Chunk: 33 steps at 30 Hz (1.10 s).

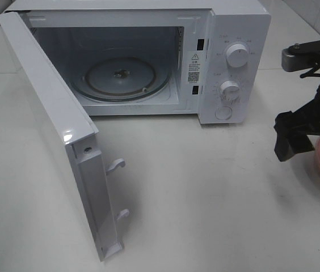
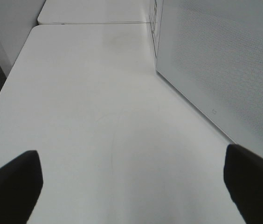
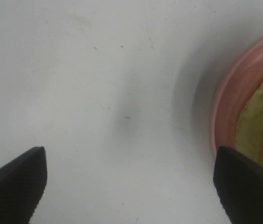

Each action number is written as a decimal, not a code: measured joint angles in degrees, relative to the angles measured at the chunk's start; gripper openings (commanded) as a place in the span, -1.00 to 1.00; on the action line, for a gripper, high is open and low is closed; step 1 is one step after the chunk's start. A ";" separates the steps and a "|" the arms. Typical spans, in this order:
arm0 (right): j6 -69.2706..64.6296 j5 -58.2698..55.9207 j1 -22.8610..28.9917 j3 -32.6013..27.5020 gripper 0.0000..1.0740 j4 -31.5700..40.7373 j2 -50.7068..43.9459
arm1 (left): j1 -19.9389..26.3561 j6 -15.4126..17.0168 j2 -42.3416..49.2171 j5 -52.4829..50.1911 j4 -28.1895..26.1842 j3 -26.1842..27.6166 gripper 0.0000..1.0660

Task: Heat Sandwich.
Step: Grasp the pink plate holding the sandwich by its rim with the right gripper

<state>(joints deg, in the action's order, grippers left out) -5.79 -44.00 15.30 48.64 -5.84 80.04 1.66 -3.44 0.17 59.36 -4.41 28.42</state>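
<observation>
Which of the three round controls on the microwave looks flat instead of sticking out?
The bottom button. The upper knob and middle knob stick out with pointer ridges; it is a plain disc.

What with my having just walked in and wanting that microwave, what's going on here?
A two-armed robot is partway through heating a sandwich. The microwave stands with its door swung wide open and its glass turntable bare. The sandwich sits on a pink plate at the table's right edge, not yet moved. The right tool hangs open beside that plate, holding nothing. The left tool is open and empty over the table, beside the door.
</observation>
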 measured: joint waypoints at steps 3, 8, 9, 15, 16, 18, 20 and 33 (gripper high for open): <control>0.57 -0.57 -1.89 0.00 0.77 0.00 -0.06 | 0.00 0.00 0.00 0.00 0.00 0.00 0.90; 1.03 -0.63 -7.28 0.00 0.73 -0.23 -0.06 | 0.00 0.00 0.00 0.00 0.00 0.00 0.90; 1.03 -0.46 -8.14 0.00 0.73 -0.29 -0.06 | 0.00 0.00 0.00 0.00 0.00 0.00 0.90; 1.03 0.80 -10.77 0.00 0.72 -0.92 -0.06 | 0.00 0.00 0.00 0.00 0.00 0.00 0.90; 1.03 1.60 -11.29 0.00 0.71 -1.38 -0.06 | 0.00 0.00 0.00 0.00 0.00 0.00 0.90; 1.03 2.46 -11.52 0.00 0.71 -1.89 -0.06 | 0.00 0.00 0.00 0.00 0.00 0.00 0.90; 1.03 2.92 -11.57 0.00 0.70 -2.18 -0.06 | 0.00 0.00 0.00 0.00 0.00 0.00 0.90; 0.97 5.73 -11.57 0.06 0.66 -2.86 7.73 | 0.00 0.00 0.00 0.00 0.00 0.00 0.90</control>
<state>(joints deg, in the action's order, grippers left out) -4.81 -38.27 3.72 48.70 -8.71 87.78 1.66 -3.44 0.17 59.36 -4.41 28.42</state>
